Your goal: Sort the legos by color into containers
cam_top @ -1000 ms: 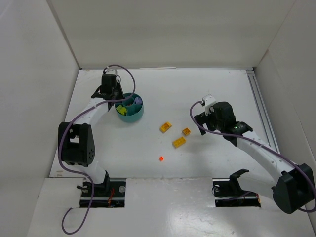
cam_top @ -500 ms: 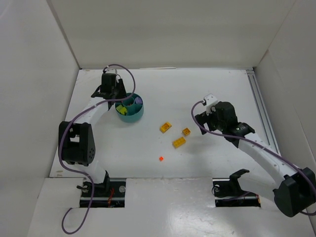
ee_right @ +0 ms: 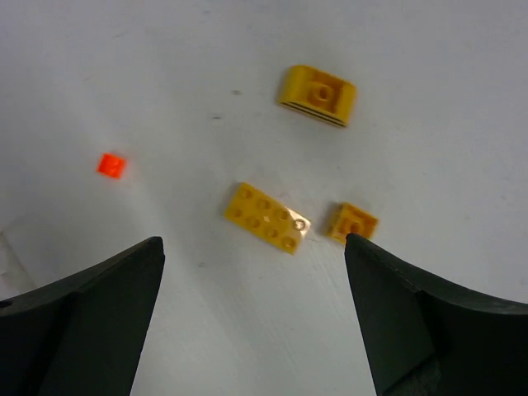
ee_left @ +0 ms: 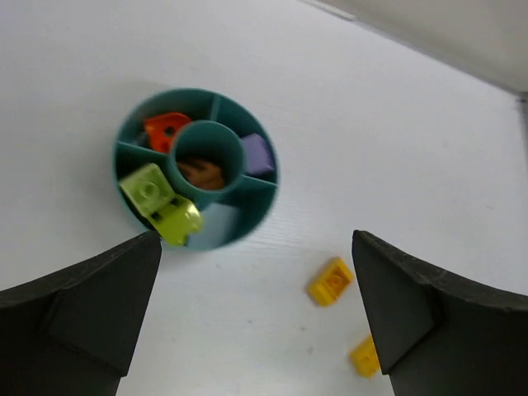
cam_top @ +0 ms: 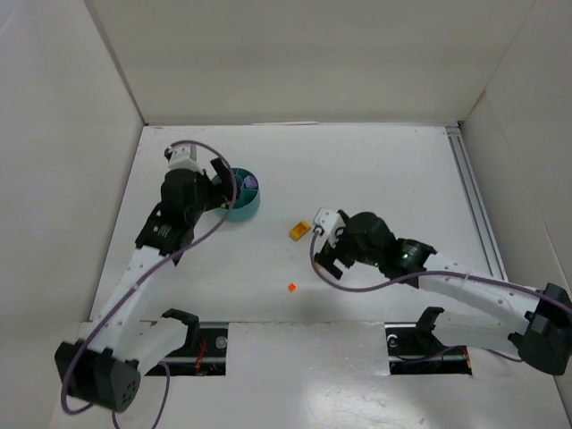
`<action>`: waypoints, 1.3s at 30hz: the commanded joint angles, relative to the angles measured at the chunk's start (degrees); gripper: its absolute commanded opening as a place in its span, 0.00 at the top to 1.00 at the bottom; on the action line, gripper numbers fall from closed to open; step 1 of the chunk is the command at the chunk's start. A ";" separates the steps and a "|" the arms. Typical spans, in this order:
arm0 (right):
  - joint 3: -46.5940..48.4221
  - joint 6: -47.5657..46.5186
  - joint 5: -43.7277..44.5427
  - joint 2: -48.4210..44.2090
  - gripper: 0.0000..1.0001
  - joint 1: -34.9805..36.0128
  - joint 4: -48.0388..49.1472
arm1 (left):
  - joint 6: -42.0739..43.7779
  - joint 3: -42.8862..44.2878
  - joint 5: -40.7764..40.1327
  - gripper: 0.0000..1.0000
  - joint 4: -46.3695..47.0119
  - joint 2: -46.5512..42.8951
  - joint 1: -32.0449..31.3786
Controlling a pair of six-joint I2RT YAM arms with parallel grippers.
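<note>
The containers are the compartments of a round teal dish (ee_left: 118, 157) (cam_top: 248, 207). In them lie lime green legos (ee_left: 161, 204), an orange-red piece (ee_left: 167, 129), a purple one (ee_left: 257, 154) and a brown one (ee_left: 202, 173) in the central cup. My left gripper (ee_left: 256, 239) (cam_top: 222, 189) hovers open and empty just near-left of the dish. Three orange-yellow legos lie on the table: a curved brick (ee_right: 318, 96) (cam_top: 299, 230), a flat plate (ee_right: 268, 218) and a small square (ee_right: 353, 223). My right gripper (ee_right: 254, 242) (cam_top: 326, 255) hangs open above the plate and square. A tiny orange-red bit (ee_right: 110, 166) (cam_top: 291, 287) lies apart.
White walls enclose the table on the left, back and right. A metal rail (cam_top: 471, 192) runs along the right edge. Both arm bases sit at the near edge.
The left gripper opened and rose higher beside the dish. The right arm swung left and nearer, now covering two of the yellow legos in the top view.
</note>
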 commanded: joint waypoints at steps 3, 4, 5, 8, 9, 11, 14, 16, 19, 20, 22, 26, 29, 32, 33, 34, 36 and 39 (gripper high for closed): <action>0.04 -2.94 0.43 7.51 0.10 10.74 5.26 | -12.00 -9.94 -0.16 0.00 -2.91 -14.89 -2.22; 0.04 -3.73 -0.18 8.56 0.12 12.40 6.66 | -12.62 -10.82 0.44 0.00 -3.53 -16.56 -2.75; -0.49 -5.65 -0.71 10.66 0.16 13.11 7.45 | -12.63 -12.05 0.45 0.00 -4.23 -19.10 -2.75; 0.04 -9.35 -3.43 14.10 0.21 14.61 8.95 | -14.20 -12.06 -0.25 0.00 -7.39 -21.05 -2.75; 0.04 -10.23 -3.44 16.02 0.23 14.61 9.65 | -14.21 -12.06 -0.25 0.00 -7.40 -21.06 -2.75; 0.04 -11.90 -4.32 18.75 0.26 14.61 11.41 | -13.69 -12.67 0.36 0.00 -7.40 -21.06 -2.75; 0.56 -13.22 -6.50 21.31 0.28 14.61 13.69 | -13.68 -12.67 0.36 0.00 -7.40 -21.06 -2.75; 1.17 -14.28 -8.09 23.94 0.31 14.61 15.01 | -13.68 -13.20 0.89 0.00 -7.40 -21.06 -2.75; 2.58 -15.51 -9.67 27.19 0.36 14.61 16.07 | -13.68 -13.20 0.89 0.00 -6.87 -20.53 -2.75; 2.59 -15.51 -9.68 27.99 0.37 14.61 16.77 | -13.16 -13.72 0.89 0.00 -6.35 -20.53 -2.75; 3.19 -16.21 -10.90 29.39 0.37 14.61 17.30 | -13.15 -13.73 0.89 0.00 -5.82 -20.53 -2.75; 4.43 -16.74 -12.75 32.65 0.37 14.61 18.01 | -13.15 -14.26 1.42 0.00 -5.82 -21.14 -2.75; 4.43 -16.74 -12.23 33.97 0.38 14.61 18.01 | -13.15 -14.78 1.42 0.00 -5.29 -21.76 -2.75; 4.43 -16.74 -12.75 33.97 0.45 14.61 18.53 | -13.15 -15.31 1.42 0.00 -5.29 -22.90 -2.75; 4.43 -16.74 -12.75 33.97 0.52 14.61 18.53 | -13.15 -15.31 1.42 0.00 -5.29 -22.90 -2.75; 4.43 -16.74 -12.75 33.97 0.53 14.61 18.53 | -13.15 -15.31 1.42 0.00 -5.29 -22.90 -2.75; 3.82 -16.22 -12.75 33.97 0.57 14.61 18.53 | -13.15 -15.31 1.42 0.00 -5.29 -22.90 -2.75; 3.82 -15.70 -12.75 33.97 0.70 14.61 18.53 | -13.15 -15.31 1.42 0.00 -5.29 -22.90 -2.75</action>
